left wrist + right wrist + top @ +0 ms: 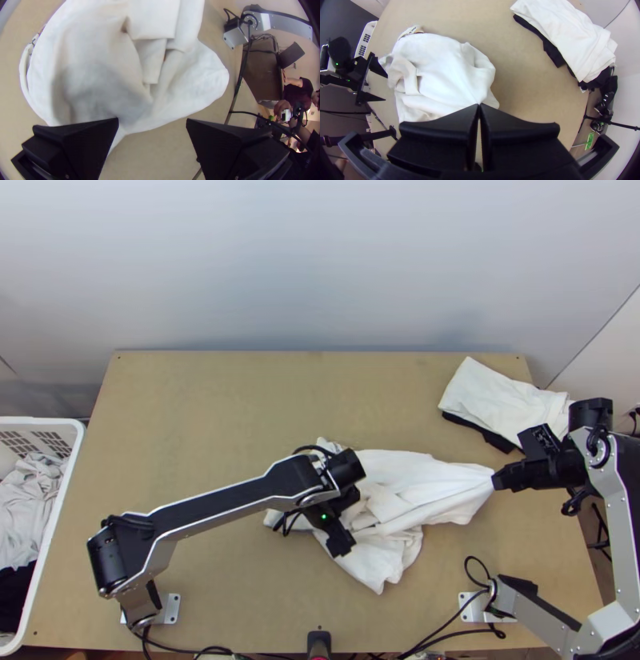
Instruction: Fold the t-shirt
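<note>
Operator: Landmark: folded pile (496, 400). The t-shirt (408, 480) lies left of it and to its near side, bunched, long axis roughly across the table, one end drawn to a point.

Spotter: Your grippers?

Operator: My right gripper (479, 104), just on the pile's near side, has its fingertips together on that point. My left gripper (152, 120) is over the t-shirt's end away from the pile, fingers wide, nothing clamped.

Spotter: Which is nearer the loose end?

Operator: Left. I judge the next move is to pinch there and pull that end away from the pile, opening the bunch. Folding proper comes after. Risk: pinching two layers.

Spotter: Views?

Operator: Top view: left gripper's body covers some cloth. Left wrist view: I see the gap between its fingers. Right wrist view: a label (409, 31), probably neckline, on the side away from the pile.
</note>
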`<state>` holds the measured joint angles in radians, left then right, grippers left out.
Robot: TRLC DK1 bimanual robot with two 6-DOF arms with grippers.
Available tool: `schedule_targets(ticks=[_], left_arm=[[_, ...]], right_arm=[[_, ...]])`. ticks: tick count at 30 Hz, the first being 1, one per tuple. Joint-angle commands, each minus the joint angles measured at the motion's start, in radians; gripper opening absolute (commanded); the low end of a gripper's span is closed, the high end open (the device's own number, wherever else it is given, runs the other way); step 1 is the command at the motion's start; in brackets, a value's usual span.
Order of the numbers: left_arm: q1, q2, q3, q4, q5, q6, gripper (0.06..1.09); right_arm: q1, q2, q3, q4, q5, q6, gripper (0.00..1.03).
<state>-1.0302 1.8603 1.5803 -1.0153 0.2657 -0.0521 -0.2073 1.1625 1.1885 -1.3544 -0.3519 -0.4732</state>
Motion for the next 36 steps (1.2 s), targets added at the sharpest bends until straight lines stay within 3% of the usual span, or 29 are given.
schedule_targets(ticks=[1,6,13,29,31,36], left_arm=[[0.102,-0.035,0.084,-0.052,-0.002,0.005,1.04],[0.351,-0.035,0.181,-0.089,0.006,0.021,1.04],[0.498,-0.032,0.110,-0.066,0.004,0.075,1.03],[0.389,-0.030,-0.148,0.123,-0.014,0.093,1.03],[0.363,-0.035,-0.166,0.149,-0.014,0.080,0.97],[0.302,-0.036,-0.190,0.184,-0.028,0.063,0.97]], right_arm=[[-0.017,0.028,-0.010,0.015,0.002,-0.016,0.03],[-0.015,0.042,-0.013,0.028,0.001,-0.018,0.03],[-0.010,0.055,-0.012,0.052,0.001,-0.018,0.03],[0.003,0.068,0.006,0.069,0.001,-0.016,0.03],[0.003,0.072,0.010,0.069,0.001,-0.018,0.03],[-0.003,0.071,0.005,0.069,0.001,-0.018,0.03]])
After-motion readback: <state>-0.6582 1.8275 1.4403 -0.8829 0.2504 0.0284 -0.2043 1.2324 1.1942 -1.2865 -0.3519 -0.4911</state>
